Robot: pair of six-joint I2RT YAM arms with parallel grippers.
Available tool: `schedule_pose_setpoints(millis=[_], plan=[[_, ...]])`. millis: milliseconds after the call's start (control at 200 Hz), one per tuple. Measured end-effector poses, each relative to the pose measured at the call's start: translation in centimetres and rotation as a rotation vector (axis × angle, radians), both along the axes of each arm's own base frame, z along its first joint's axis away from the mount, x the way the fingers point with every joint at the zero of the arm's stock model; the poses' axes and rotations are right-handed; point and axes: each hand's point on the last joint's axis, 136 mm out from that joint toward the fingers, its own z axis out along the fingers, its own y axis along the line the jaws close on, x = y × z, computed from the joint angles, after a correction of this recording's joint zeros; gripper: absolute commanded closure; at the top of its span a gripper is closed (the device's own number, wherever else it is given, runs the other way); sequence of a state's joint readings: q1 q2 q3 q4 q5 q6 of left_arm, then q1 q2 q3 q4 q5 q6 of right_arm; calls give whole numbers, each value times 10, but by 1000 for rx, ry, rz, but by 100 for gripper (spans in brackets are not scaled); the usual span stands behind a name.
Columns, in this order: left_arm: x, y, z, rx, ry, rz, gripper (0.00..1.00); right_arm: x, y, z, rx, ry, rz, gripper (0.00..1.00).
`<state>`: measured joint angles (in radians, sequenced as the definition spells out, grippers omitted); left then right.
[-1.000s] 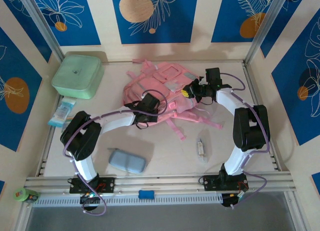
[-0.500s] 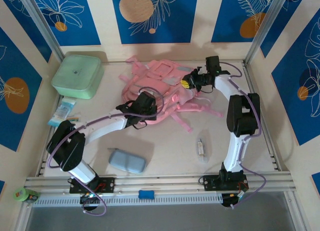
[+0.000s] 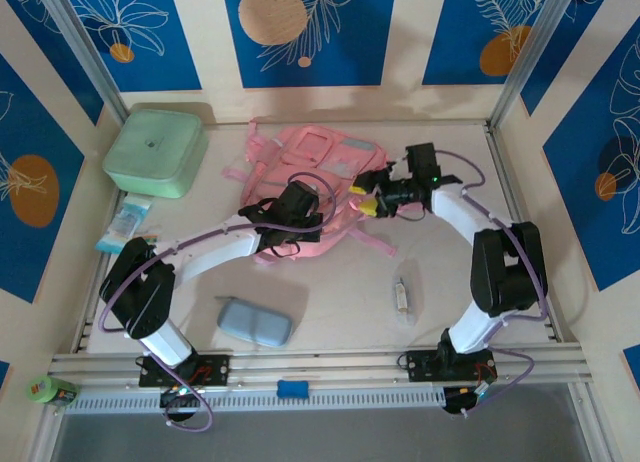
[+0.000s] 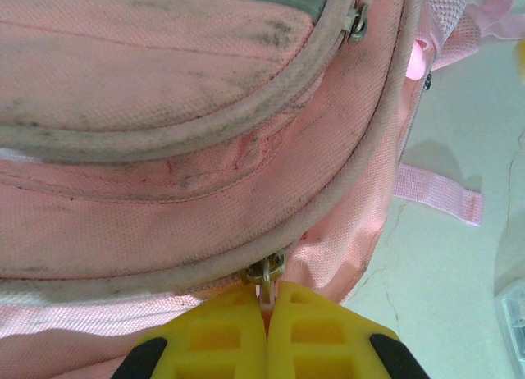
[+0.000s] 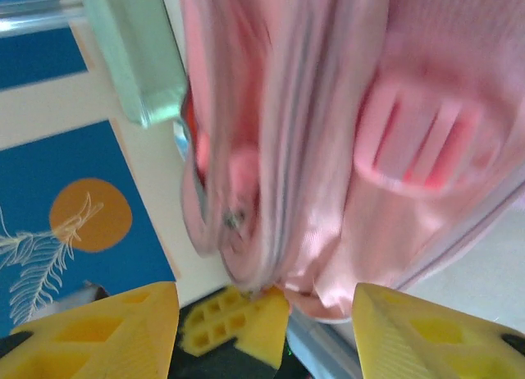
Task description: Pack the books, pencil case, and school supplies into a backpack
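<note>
Working over a pale table [image 3: 340, 302] with fine cracks, walled in by blue panels bearing orange discs and white leaves, I have the backpack [image 3: 325, 162] lying flat at upper centre of the top view, its straps trailing toward the lower edge. My left gripper [image 4: 267, 313] is pressed together on a zipper pull [image 4: 266, 274] at the bag's near seam, the yellow pads meeting with the tab pinched between them. My right gripper [image 3: 367, 195] sits at the bag's right side with its fingers apart. In the wrist view pink fabric lies between and beyond them, and I cannot tell whether they touch it. The pencil case [image 3: 254, 322] lies lower left of centre, well apart from the bag, and the wrapped stick [image 3: 402, 297] lies lower right, near my right arm. A mint box [image 3: 156, 152] takes the upper left corner, with pale packets [image 3: 125, 227] below it by the left wall. Bare table spreads between case and stick, and a metal rail [image 3: 330, 364] edges the bottom.
</note>
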<state>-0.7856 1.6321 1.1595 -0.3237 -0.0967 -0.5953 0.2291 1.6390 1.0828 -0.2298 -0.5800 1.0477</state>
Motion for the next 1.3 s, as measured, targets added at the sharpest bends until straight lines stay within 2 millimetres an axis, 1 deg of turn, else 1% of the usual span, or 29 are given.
schedule_pose_setpoints(millis=[35,100,205,345,460,555,655,765,880,960,975,1000,1025,1101,1131,1161,1221,1256,1296], plan=[[0,0,0,0,0,0,100,-9,10,-6,6,24,13,44],[0,0,0,0,0,0,100,-18,27,-16,7,57,34,47],[0,0,0,-1,1,-3,100,-14,46,-23,19,57,37,56],[-1,1,-2,7,7,-12,100,-2,53,-31,3,66,19,76],[0,3,-3,22,5,-23,100,3,52,-29,-19,37,20,90],[1,6,-4,27,5,-35,100,4,47,-30,-29,30,27,100],[2,14,-11,35,23,-51,100,8,32,-30,-33,27,29,100],[10,38,-24,75,45,-42,100,25,6,-25,-40,23,19,100],[25,60,-24,94,29,-8,100,39,-14,-16,-32,18,22,100],[29,69,-23,89,20,12,100,49,-24,-12,-35,16,21,100],[29,69,-21,82,16,11,100,50,-25,-11,-37,12,23,98],[29,68,-19,71,8,10,100,52,-26,-11,-37,10,24,91],[27,67,-17,53,1,5,100,53,-27,-10,-39,9,25,87],[22,62,-8,6,-10,-2,100,56,-28,-7,-33,-1,26,65],[20,61,-6,-5,-8,-3,100,57,-28,-6,-29,-10,24,58],[18,59,-5,-13,-4,-3,100,59,-28,-5,-26,-20,24,53],[16,55,-5,-22,3,-6,100,58,-26,-2,-22,-37,21,47],[15,54,-6,-24,8,-4,100,54,-25,-1,-23,-41,17,43],[13,52,-7,-27,11,-6,100,43,-20,0,-19,-37,20,39]])
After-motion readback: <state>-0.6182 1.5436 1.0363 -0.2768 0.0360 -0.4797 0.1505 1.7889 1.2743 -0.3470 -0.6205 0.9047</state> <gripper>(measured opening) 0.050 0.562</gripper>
